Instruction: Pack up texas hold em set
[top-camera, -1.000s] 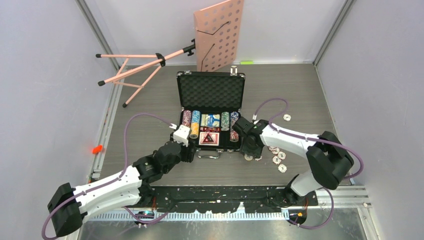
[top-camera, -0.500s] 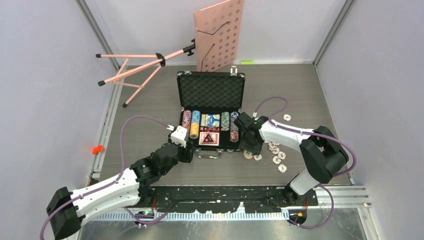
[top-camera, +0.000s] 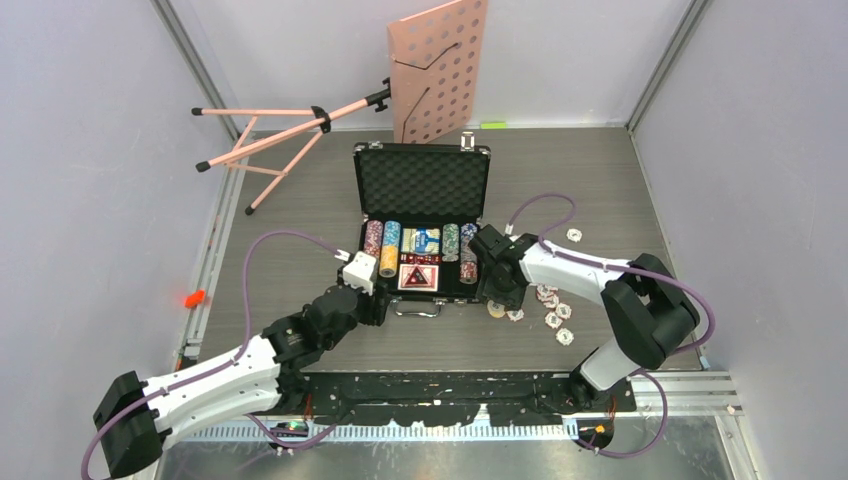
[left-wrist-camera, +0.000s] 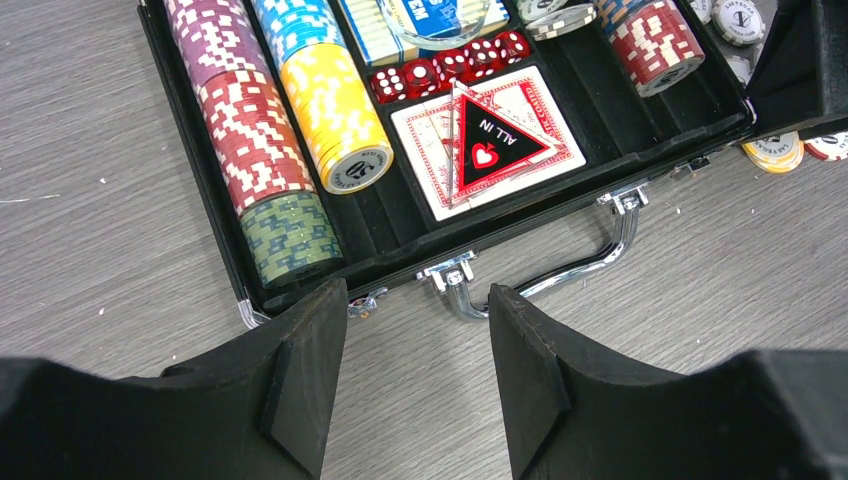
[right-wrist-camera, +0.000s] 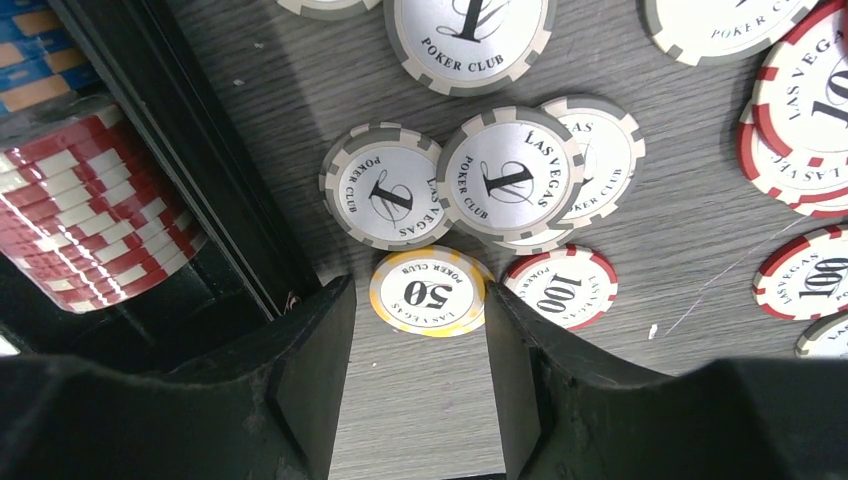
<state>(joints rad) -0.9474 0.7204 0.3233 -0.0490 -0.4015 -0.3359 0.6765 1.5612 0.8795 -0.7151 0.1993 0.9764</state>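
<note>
Top external view: case (top-camera: 420, 183) lies open with most chip stacks (top-camera: 389, 247) slotted in, but loose chips (top-camera: 553, 310) are scattered just beyond the right gripper (top-camera: 492, 298). Left wrist view: left gripper (left-wrist-camera: 415, 300) has jaws apart, empty, case handle (left-wrist-camera: 560, 270) just ahead. Right wrist view: jaws spread, nothing held, orange 50 chip (right-wrist-camera: 428, 291) flat at the fingertips, so I'd say the strays and closing up remain.

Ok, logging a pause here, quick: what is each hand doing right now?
Left hand: open, empty.
Right hand: open, holding nothing; yellow-rimmed round 50 poker chip lies flat between its fingers.
</note>
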